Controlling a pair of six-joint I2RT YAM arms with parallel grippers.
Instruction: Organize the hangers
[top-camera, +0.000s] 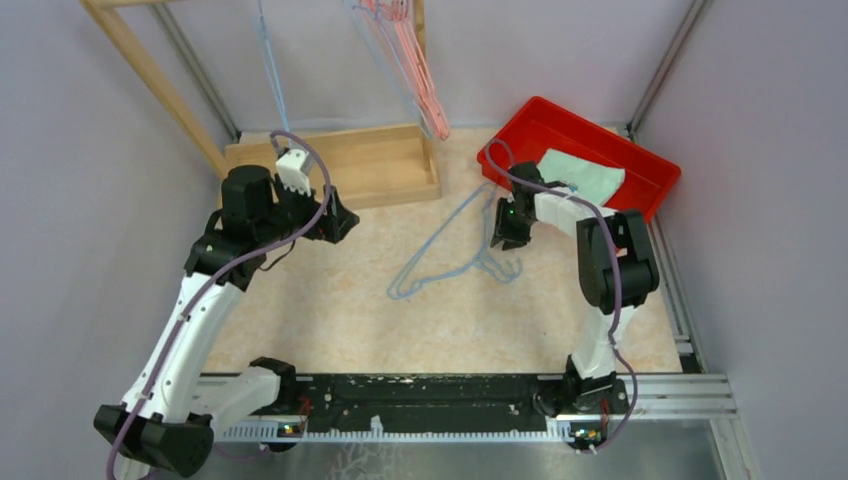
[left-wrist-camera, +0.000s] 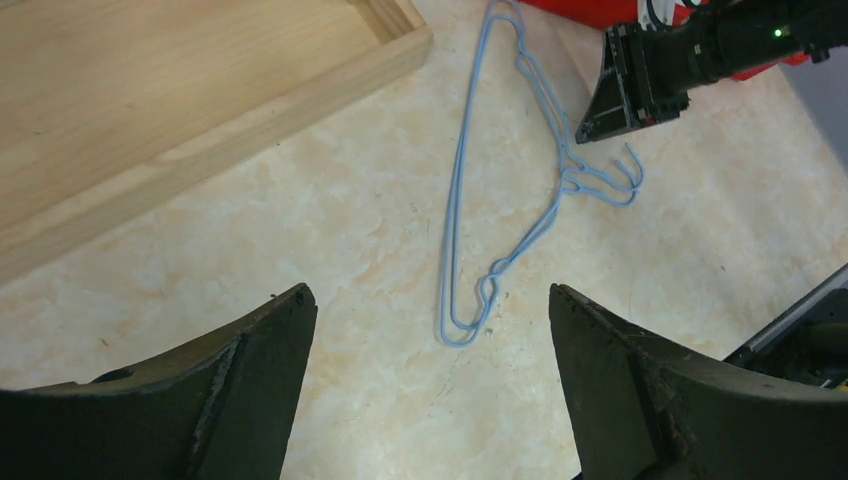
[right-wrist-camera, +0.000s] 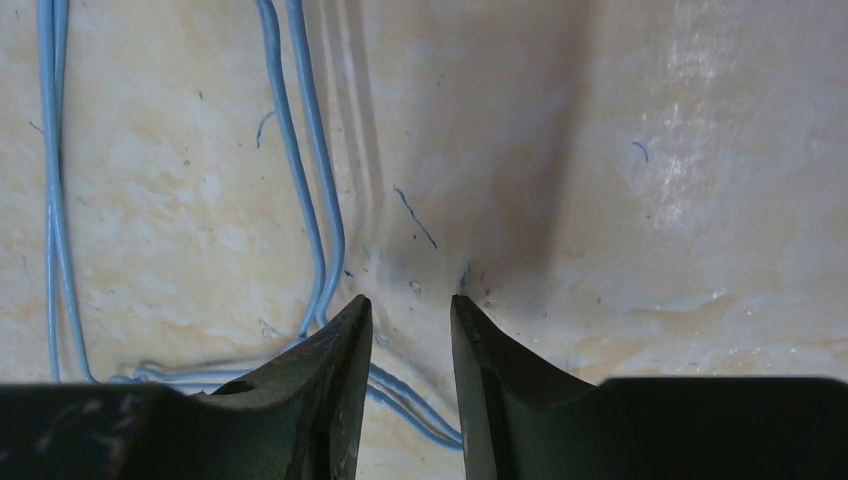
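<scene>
Part done, by judgement: pink hangers (top-camera: 428, 95) were found hung on the wooden rack (top-camera: 130, 60), while blue hangers (left-wrist-camera: 454, 200) were found flat on the tabletop (top-camera: 330, 310). The right gripper (right-wrist-camera: 410, 305) was set over their wire, jaws narrowly parted, nothing pinched. The left gripper (left-wrist-camera: 430, 300) was spread wide, empty.

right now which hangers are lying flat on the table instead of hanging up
The light blue hangers lying on the table beside the right gripper. The pink hangers and some blue hangers hang at the back instead.
</scene>
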